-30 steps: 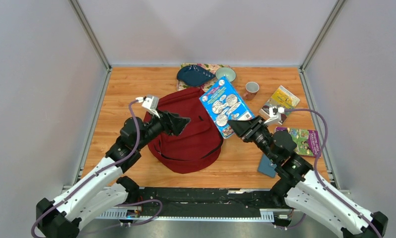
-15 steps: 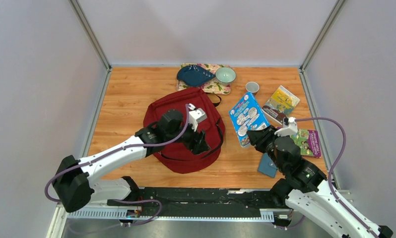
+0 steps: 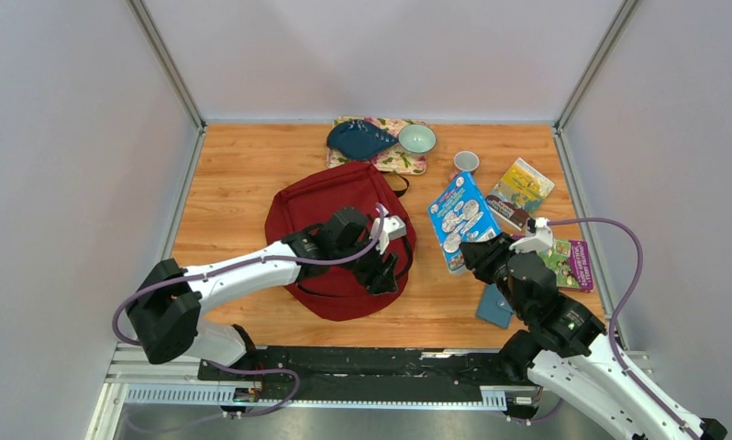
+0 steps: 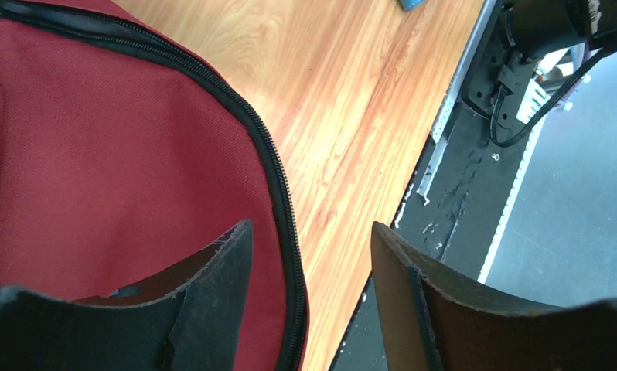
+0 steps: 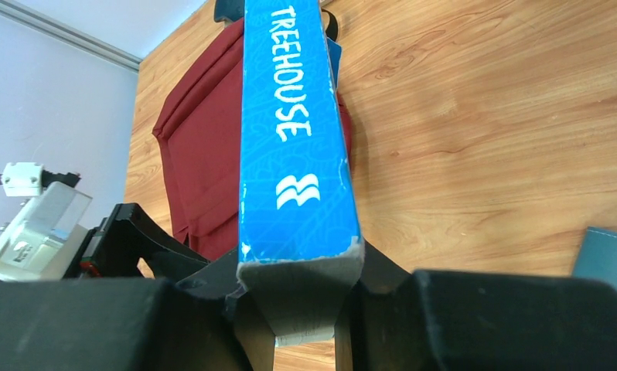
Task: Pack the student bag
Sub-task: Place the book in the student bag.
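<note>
**Fig.** The left arm reaches rightward across the student bag (image 3: 330, 229), which lies flat at the centre of the table (image 3: 243, 165). The left gripper (image 4: 311, 232), jaws apart, straddles the bag's zippered near-right edge. The right arm, elbow bent, holds 1 blue book (image 3: 461, 220) clamped in the right gripper (image 5: 298, 301), tilted just right of the bag.

Left gripper (image 3: 383, 275) has swung from over the student bag's (image 3: 321, 206) middle toward its near right. It now sits at the bag's near-right edge, jaws apart astride the black zipper (image 4: 278, 174), possibly a shade narrower than before, hard to judge from above. Right gripper (image 3: 477, 254) has drawn the blue book (image 3: 460, 218) back off the bag's far-right corner. The book now stands just right of the bag, turned more edge-on.
</note>
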{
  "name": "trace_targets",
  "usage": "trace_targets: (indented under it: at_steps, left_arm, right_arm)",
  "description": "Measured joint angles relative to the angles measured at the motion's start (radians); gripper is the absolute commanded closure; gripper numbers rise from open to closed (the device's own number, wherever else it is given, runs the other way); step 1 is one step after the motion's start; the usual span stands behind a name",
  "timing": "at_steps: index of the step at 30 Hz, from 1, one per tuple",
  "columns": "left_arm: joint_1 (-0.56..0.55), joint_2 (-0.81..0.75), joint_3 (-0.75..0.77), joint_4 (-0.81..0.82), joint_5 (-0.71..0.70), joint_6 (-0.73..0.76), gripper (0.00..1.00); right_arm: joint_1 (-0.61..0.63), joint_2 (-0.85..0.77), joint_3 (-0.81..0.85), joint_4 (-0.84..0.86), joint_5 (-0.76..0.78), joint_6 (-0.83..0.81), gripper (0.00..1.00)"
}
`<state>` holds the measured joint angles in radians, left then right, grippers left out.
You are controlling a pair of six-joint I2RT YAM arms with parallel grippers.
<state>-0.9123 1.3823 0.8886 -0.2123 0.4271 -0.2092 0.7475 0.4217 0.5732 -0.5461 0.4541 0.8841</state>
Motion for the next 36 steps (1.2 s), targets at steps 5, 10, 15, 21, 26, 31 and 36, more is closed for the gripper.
trace_targets:
  at_steps: [5,10,15,21,26,31,36]
  left_arm:
    - [-0.009,0.039,0.005,-0.007,-0.019,0.003,0.40]
    - [-0.009,0.043,0.005,-0.010,-0.054,0.003,0.49]
    - [-0.009,0.055,0.016,-0.015,-0.074,0.006,0.57]
    - [-0.009,0.059,0.023,-0.019,-0.086,0.008,0.67]
    - [-0.009,0.066,0.023,-0.024,-0.089,0.008,0.65]
    - [-0.009,0.077,0.023,-0.031,-0.089,0.008,0.67]
    - [-0.009,0.083,0.023,-0.033,-0.090,0.013,0.99]
  right_arm:
    - [0.000,0.000,0.006,-0.006,0.002,-0.004,1.00]
    - [0.000,0.000,0.008,-0.021,0.002,-0.010,1.00]
    - [0.000,-0.001,0.010,-0.026,0.002,-0.011,1.00]
    - [0.000,-0.001,0.010,-0.026,0.002,-0.011,1.00]
    - [0.000,0.001,0.010,-0.027,0.002,-0.011,1.00]
    - [0.000,0.002,0.010,-0.027,0.002,-0.011,1.00]
    - [0.000,0.002,0.010,-0.027,0.002,-0.011,1.00]
